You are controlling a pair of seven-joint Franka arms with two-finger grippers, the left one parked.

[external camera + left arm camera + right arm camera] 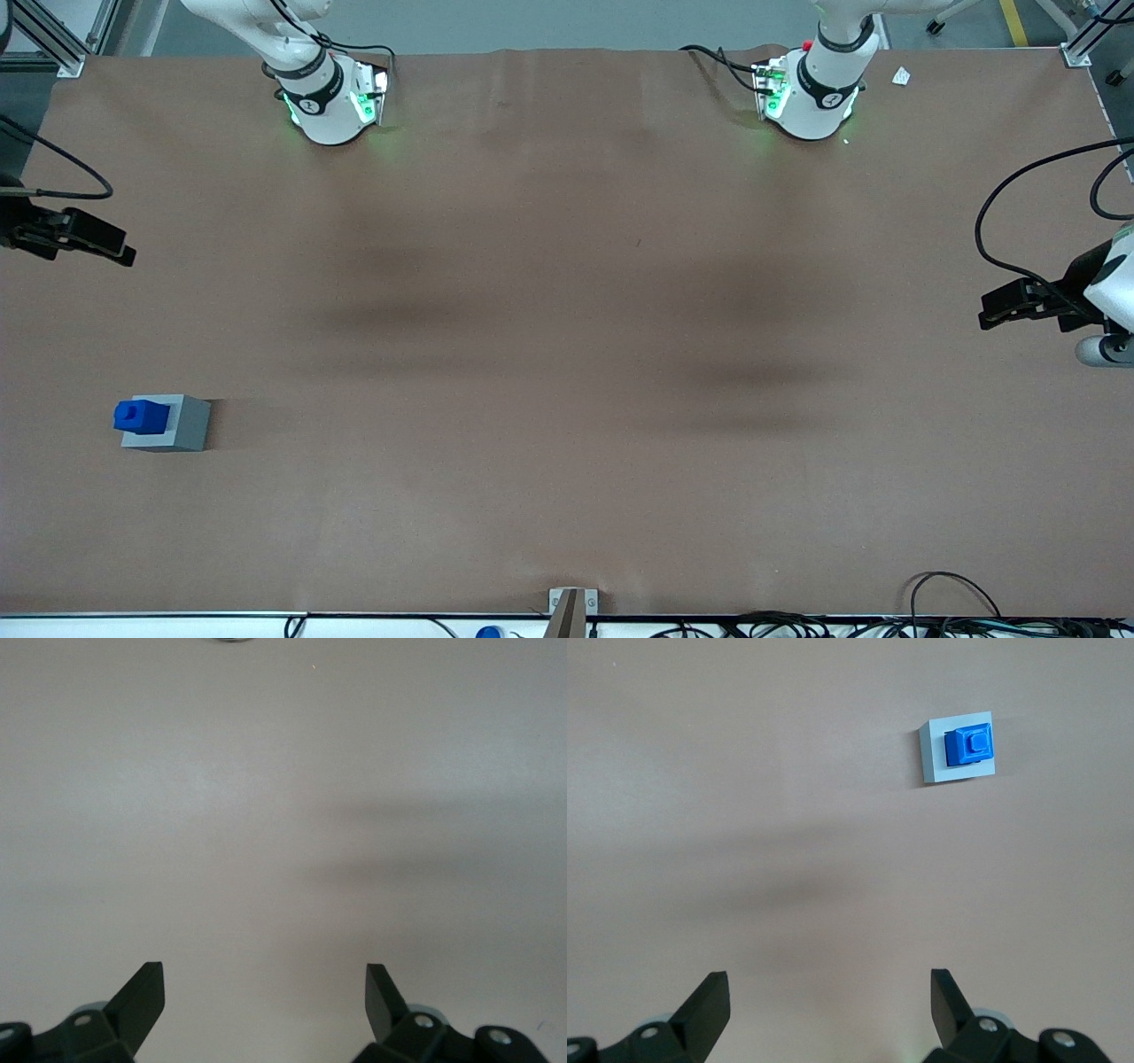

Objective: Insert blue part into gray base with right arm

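Note:
The blue part [142, 416] stands in the top of the gray base [182, 425] and sticks up out of it, at the working arm's end of the table. My right gripper [120, 251] hangs well above the table, farther from the front camera than the base, and touches neither. In the right wrist view the blue part [968, 746] sits within the gray base [932, 762], well ahead of the gripper [830, 1001]. The black fingers [709, 1001] are spread wide, with only bare brown table between them.
Both arm pedestals [330, 106] [811, 97] stand along the table edge farthest from the front camera. A small white scrap [901, 76] lies near the parked arm's pedestal. A metal bracket [568, 608] and loose cables [948, 602] line the nearest edge.

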